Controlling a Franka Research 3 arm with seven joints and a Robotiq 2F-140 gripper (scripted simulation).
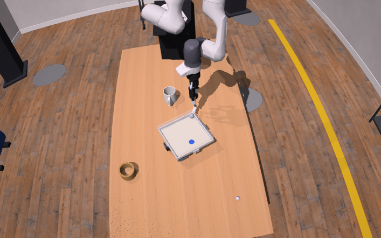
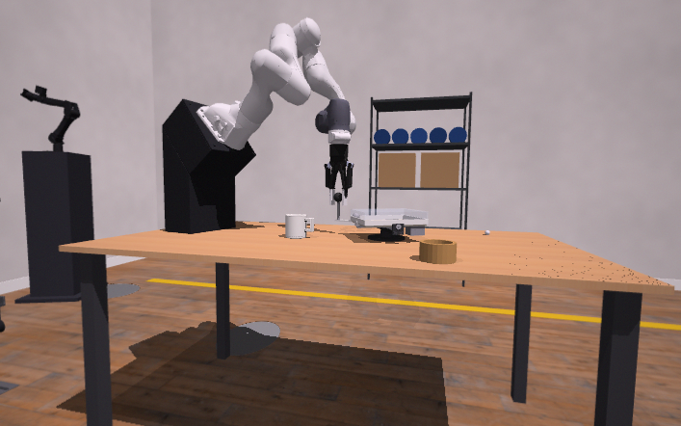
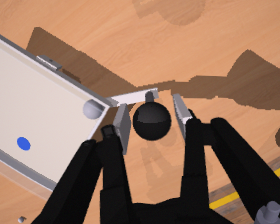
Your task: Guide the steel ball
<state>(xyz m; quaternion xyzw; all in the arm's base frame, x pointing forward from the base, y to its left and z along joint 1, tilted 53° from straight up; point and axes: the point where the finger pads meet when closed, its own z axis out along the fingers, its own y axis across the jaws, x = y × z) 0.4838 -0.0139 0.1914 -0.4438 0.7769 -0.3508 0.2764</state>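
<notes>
The square clear-lidded plate (image 1: 167,142) (image 2: 389,217) (image 3: 38,99) sits on its pivot stand in the middle of the table and looks about level. The steel ball (image 1: 191,116) (image 3: 92,110) rests in the plate's far corner, well away from the blue printed spot (image 1: 191,141) (image 3: 23,143). A thin handle with a black knob (image 3: 151,120) (image 2: 337,197) sticks up beside that corner. My gripper (image 1: 194,101) (image 2: 337,198) (image 3: 151,109) points down with its fingers partly open on either side of the knob. A small gap shows on each side, so nothing is gripped.
A white mug (image 1: 170,94) (image 2: 295,226) stands left of the gripper. A wooden ring (image 1: 126,170) (image 2: 437,251) lies near the table's left front. A small white ball (image 1: 237,197) (image 2: 486,231) lies at the front right. None touches the plate.
</notes>
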